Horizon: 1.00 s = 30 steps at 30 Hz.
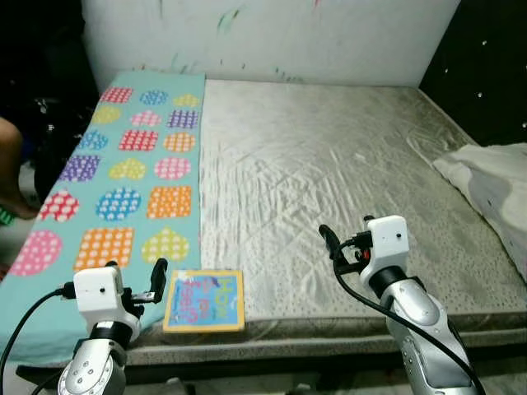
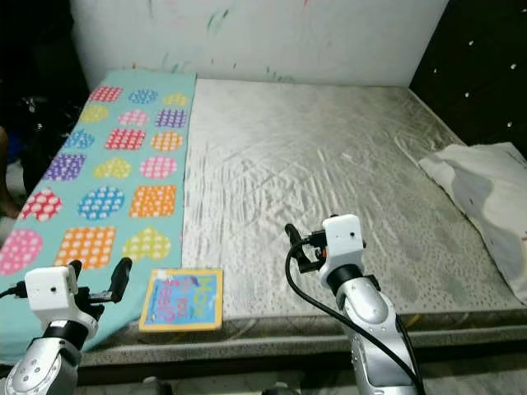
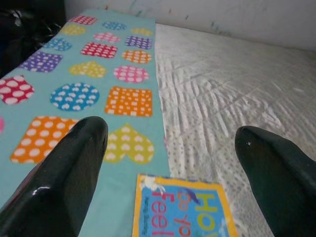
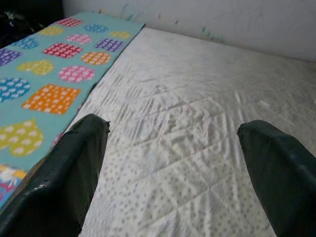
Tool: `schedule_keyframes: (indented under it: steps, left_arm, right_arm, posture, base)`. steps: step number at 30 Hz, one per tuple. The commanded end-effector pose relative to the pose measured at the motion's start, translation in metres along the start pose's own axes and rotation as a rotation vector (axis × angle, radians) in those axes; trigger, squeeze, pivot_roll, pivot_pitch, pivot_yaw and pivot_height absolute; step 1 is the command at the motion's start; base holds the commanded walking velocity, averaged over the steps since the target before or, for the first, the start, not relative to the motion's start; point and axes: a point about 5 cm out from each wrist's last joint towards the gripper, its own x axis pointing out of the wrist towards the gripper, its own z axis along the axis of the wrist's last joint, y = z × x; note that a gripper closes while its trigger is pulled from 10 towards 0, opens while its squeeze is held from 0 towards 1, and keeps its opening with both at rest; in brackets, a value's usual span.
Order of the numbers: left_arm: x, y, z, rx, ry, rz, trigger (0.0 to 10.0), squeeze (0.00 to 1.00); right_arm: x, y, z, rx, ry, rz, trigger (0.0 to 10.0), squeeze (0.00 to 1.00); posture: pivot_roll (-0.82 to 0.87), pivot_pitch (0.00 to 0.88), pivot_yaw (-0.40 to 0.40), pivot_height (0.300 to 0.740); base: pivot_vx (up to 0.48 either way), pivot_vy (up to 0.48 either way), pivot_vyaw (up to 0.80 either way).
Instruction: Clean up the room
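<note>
Head view of a bare grey quilted mattress (image 1: 329, 164) set against a white wall smeared with paint marks (image 1: 272, 37), with a dark wall (image 1: 486, 66) along its right side. A turquoise blanket printed with dotted hearts, circles and squares in many colours (image 1: 136, 177) covers the left strip of the mattress from the wall end to the near edge. A square yellow-bordered children's book with a blue cover (image 1: 204, 300) lies flat at the near edge of the mattress, its left part on the blanket's border and the rest on the grey surface. A crumpled white cloth or pillow (image 1: 490, 185) rests at the right edge of the mattress, well apart from the book. The left gripper (image 1: 155, 284) hovers just beside the book's left edge, over the blanket; the left wrist view shows its two black fingers (image 3: 64, 173) spread wide, nothing between them, with the book's top corner (image 3: 182, 210) below the gap. The right gripper (image 1: 333, 245) hangs over the bare mattress to the right of the book and apart from it; the right wrist view shows its fingers (image 4: 64, 168) likewise parted and empty, with grey mattress (image 4: 187, 148) beneath. Part of a person's limb (image 1: 12, 169) appears at the far left, beside the bed
</note>
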Motion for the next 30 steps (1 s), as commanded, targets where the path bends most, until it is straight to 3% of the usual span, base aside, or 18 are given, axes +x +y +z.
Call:
schedule_keyframes:
  steps: [1, 16, 30]
  left_arm:
    - [-0.0005, -0.0004, -0.0012, 0.004, 0.003, 0.000, 10.0, 0.00]
    - [0.0005, -0.0002, 0.0039, -0.018, -0.019, 0.001, 10.0, 0.00]
    - [0.0022, -0.0014, 0.0046, -0.020, -0.017, -0.016, 10.0, 0.00]
  right_arm:
    - [0.0015, -0.0032, 0.0016, -0.010, -0.003, -0.002, 10.0, 0.00]
    - [0.0069, -0.0010, 0.0041, -0.025, -0.009, 0.018, 10.0, 0.00]
    - [0.0086, 0.0023, 0.0036, -0.054, -0.014, 0.036, 10.0, 0.00]
  posture:
    - [-0.08, 0.061, -0.072, 0.652]
    - [-0.08, 0.079, -0.073, 0.652]
    - [-0.08, 0.081, -0.070, 0.652]
  base:
    - [0.000, 0.000, 0.00]
    - [0.000, 0.000, 0.00]
    - [0.271, 0.000, 0.00]
